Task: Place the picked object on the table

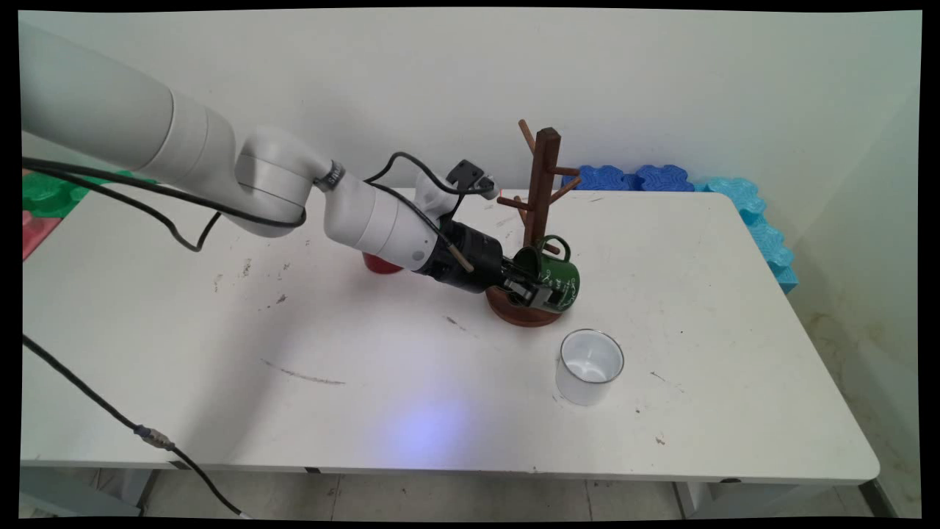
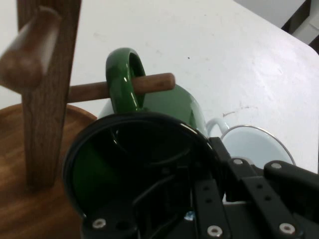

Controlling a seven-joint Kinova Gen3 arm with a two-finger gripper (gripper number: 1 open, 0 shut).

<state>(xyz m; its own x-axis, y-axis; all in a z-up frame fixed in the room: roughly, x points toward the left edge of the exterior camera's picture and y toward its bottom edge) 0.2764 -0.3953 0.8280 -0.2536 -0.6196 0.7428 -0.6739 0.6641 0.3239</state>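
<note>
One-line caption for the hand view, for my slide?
Gripper holding the green mug by its rim, handle threaded onto a peg of the wooden mug tree.

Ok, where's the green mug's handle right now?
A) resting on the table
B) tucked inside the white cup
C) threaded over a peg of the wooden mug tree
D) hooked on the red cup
C: in the hand view the green mug's handle loops round a peg of the wooden mug tree, with the peg's tip poking through.

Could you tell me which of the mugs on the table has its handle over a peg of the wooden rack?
The green mug, held at its rim by the hand; the white mug stands apart on the table.
</note>
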